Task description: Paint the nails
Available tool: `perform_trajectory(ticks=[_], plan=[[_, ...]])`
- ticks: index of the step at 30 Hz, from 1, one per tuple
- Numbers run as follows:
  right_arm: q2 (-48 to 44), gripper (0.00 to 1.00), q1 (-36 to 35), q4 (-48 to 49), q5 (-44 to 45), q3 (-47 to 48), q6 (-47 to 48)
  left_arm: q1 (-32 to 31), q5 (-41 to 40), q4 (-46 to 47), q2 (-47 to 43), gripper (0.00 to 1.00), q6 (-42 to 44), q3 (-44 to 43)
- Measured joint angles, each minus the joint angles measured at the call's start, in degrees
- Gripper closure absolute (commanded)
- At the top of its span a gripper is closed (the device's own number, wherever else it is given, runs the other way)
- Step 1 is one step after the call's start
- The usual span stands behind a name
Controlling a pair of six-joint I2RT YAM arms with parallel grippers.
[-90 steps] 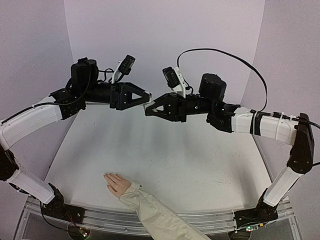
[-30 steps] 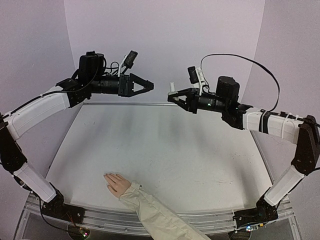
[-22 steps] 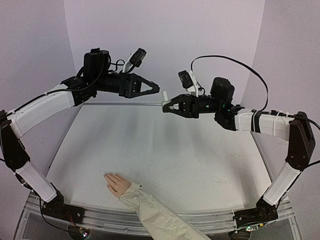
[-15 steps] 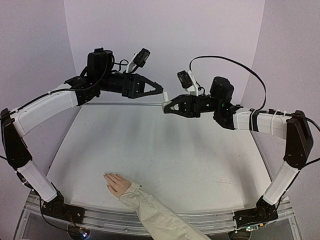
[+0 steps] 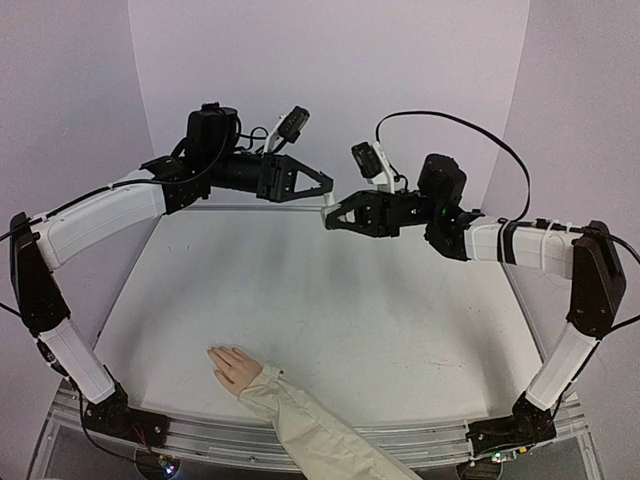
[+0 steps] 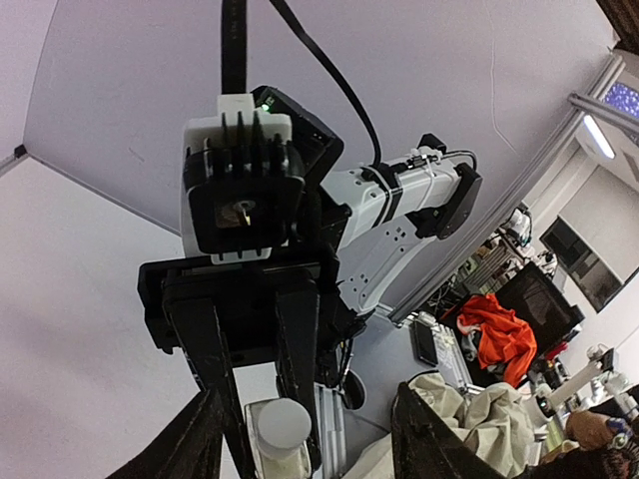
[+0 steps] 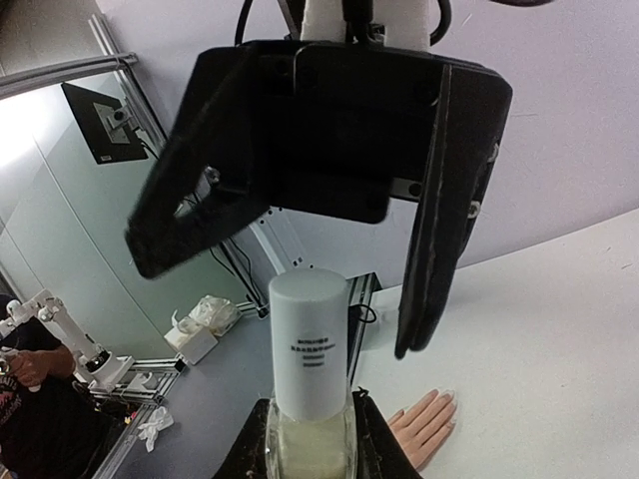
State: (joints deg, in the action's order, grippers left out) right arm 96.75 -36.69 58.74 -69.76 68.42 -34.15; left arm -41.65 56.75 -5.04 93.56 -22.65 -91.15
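Lilac walls [image 5: 330, 70] close round a white tabletop [image 5: 340, 320]. Nearest my bases, at the front edge, the pale mannequin hand [image 5: 232, 366] lies flat in its cream sleeve [image 5: 310, 430]. Its nails [image 5: 214, 352] point toward the far left, well apart from both pincers. Both my arms arch high over the far half of the table, elbows out, wrists facing each other. My right pincer [image 5: 333, 218] is clamped on a small white-capped bottle [image 7: 310, 349]. My left pincer [image 5: 326, 190] has its fingers spread either side of that cap, with a gap showing on each side.
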Motion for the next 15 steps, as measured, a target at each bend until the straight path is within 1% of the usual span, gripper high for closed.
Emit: perform_trajectory(ticks=[6,9,10,13,15], plan=[[0.0,1.0,-0.15,0.04,0.59,0.0,0.07,-1.01,-2.01,-2.93,0.37,0.67,1.4,-0.17],[0.0,1.0,-0.15,0.04,1.22,0.0,0.09,-1.53,-4.26,-6.36,0.37,0.75,3.56,-1.25],[0.0,1.0,-0.15,0.04,1.51,0.0,0.13,-1.62,-4.74,-7.02,0.37,0.8,4.17,-1.57],[0.0,1.0,-0.17,-0.04,2.12,0.0,0.63,-1.81,-6.54,-8.61,0.35,0.87,5.66,-1.79],[0.0,1.0,-0.22,-1.18,3.1,0.0,1.36,-1.79,-7.93,-9.29,0.26,0.94,6.71,-1.84]])
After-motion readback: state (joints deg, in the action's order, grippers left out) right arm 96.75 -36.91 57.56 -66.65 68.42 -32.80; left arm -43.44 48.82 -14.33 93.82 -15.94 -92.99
